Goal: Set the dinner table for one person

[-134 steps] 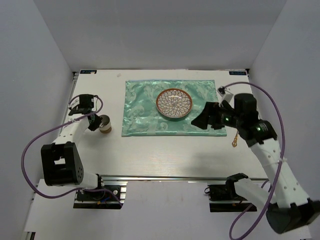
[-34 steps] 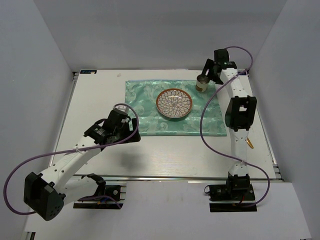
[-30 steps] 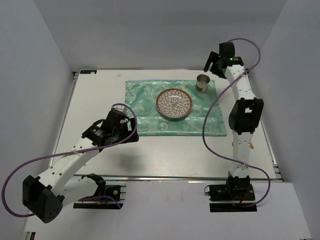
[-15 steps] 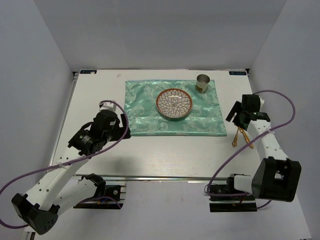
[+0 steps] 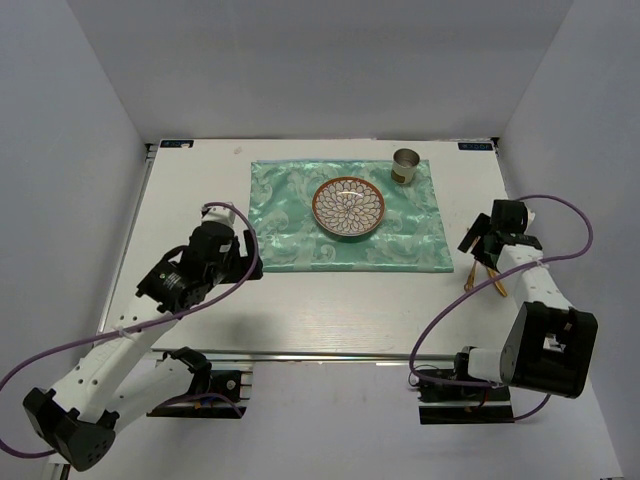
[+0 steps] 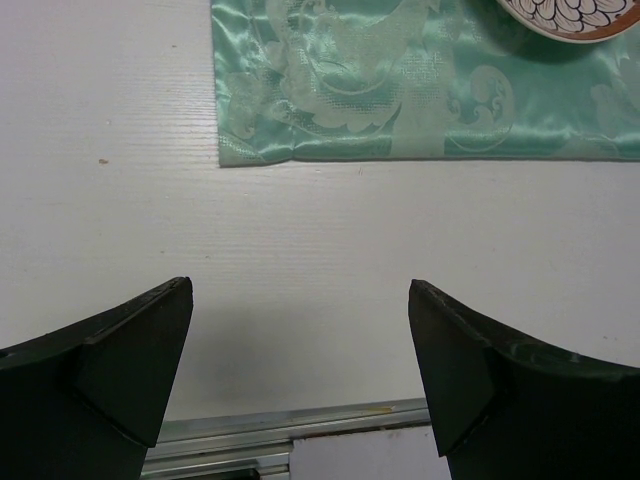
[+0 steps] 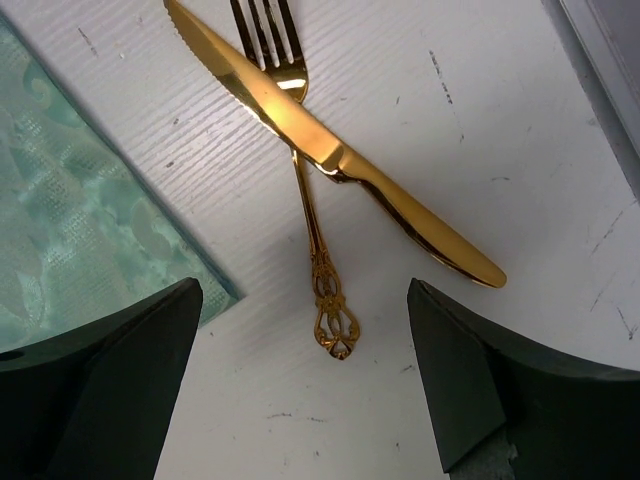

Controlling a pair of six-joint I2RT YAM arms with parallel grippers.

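The dinner table [image 5: 330, 310] is a white top carrying a green mat [image 5: 290, 230]. On the mat sit a patterned plate [image 5: 348, 208] and, at its far right corner, a small metal cup [image 5: 405, 166]. Right of the mat a gold knife [image 7: 330, 155] lies crossed over a gold fork [image 7: 322, 275]. My right gripper [image 7: 305, 290] hangs open just above the fork's handle, holding nothing; from above it shows as the right gripper [image 5: 482, 246]. My left gripper [image 6: 300, 288] is open and empty above bare table near the mat's near left corner [image 6: 222, 160].
A silver rail [image 5: 370, 355] runs along the table's near edge, and it appears again as the rail [image 6: 280, 425] just below my left fingers. Grey walls close in the far side and both ends. The plate's rim [image 6: 570, 25] shows at the top right of the left wrist view.
My right arm left the cup at the mat's far right corner and swung back down over the knife and fork. The left arm drew back slightly to the left.
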